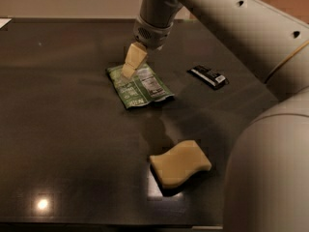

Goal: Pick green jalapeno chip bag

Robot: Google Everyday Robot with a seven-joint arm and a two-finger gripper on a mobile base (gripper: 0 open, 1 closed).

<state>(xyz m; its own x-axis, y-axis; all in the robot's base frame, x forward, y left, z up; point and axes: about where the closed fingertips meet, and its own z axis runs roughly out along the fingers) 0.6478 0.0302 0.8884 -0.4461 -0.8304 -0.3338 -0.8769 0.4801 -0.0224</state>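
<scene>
The green jalapeno chip bag (140,87) lies flat and crinkled on the dark table (58,110), a little behind the middle, with white text and a white label panel facing up. My gripper (131,65) hangs from the arm that comes in from the upper right. Its pale tips sit over the bag's far left corner, well above its surface.
A small black wrapped bar (207,76) lies to the right of the bag. A wavy pale-yellow sponge (179,163) lies nearer the front. My arm's large pale body (270,168) fills the right side of the view.
</scene>
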